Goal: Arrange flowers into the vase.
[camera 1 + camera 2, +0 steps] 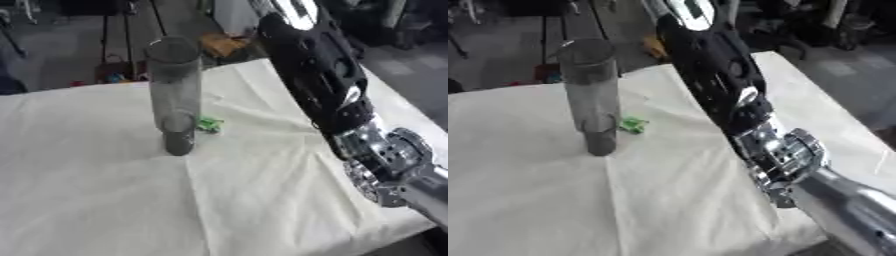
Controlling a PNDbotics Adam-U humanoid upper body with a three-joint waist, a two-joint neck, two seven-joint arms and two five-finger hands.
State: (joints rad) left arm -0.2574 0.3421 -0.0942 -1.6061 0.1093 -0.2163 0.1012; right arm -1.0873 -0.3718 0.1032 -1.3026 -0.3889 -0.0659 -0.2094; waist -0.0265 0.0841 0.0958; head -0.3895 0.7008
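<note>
On the white cloth (105, 200) the vase (175, 95) stands empty; your right hand (319, 75) reaches away, fingers hidden. Fetch a flower next, perhaps that green bit (209, 124).

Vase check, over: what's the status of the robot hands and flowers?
Vase upright on white cloth. Small green piece beside its base. Right arm raised; its hand visible.
</note>
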